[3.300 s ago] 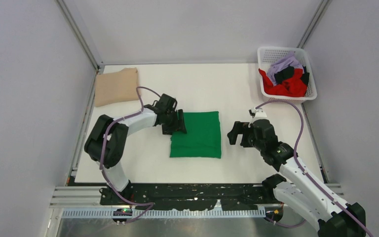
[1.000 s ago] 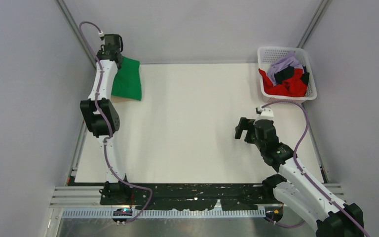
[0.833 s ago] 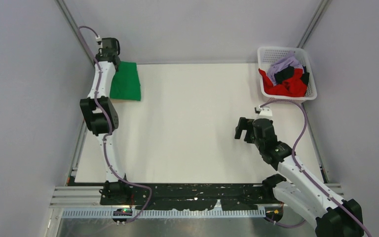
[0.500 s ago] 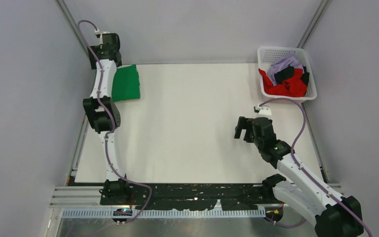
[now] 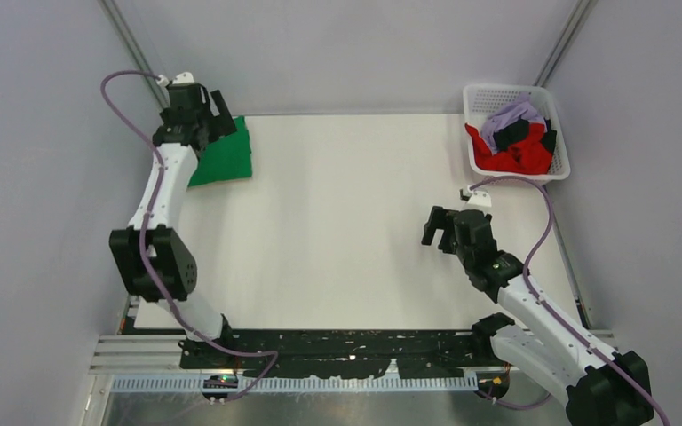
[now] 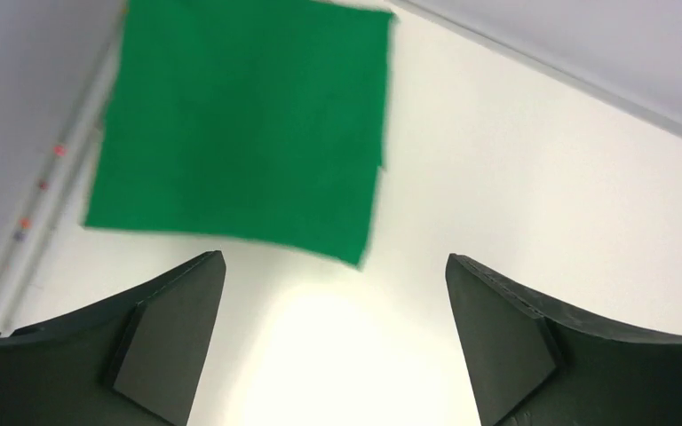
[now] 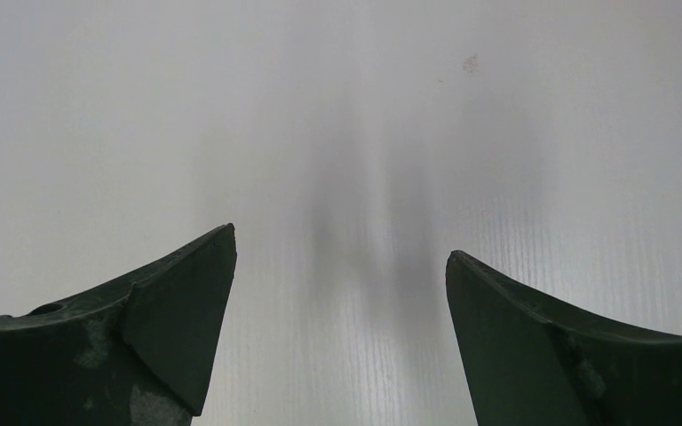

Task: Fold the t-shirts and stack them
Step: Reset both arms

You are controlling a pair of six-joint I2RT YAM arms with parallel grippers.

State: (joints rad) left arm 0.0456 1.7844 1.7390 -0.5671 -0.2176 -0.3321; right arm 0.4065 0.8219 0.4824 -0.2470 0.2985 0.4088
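The bright green t-shirt (image 5: 226,158) lies folded flat at the table's far left corner; it also shows in the left wrist view (image 6: 240,124). The tan t-shirt does not show. My left gripper (image 5: 216,118) hovers over the green shirt's far left edge, open and empty (image 6: 333,297), apart from the cloth. The red t-shirt (image 5: 517,158), the lilac one (image 5: 511,115) and the black one (image 5: 515,133) lie crumpled in the basket. My right gripper (image 5: 438,229) is open and empty above bare table (image 7: 342,266), right of centre.
The white lattice basket (image 5: 478,96) stands at the far right corner. Grey walls and metal frame posts close in the table on three sides. The left arm stretches along the left edge.
The left gripper carried the green shirt from the table's middle to the far left corner, laid it over the tan shirt, let go and drew back. The right arm hardly moved.
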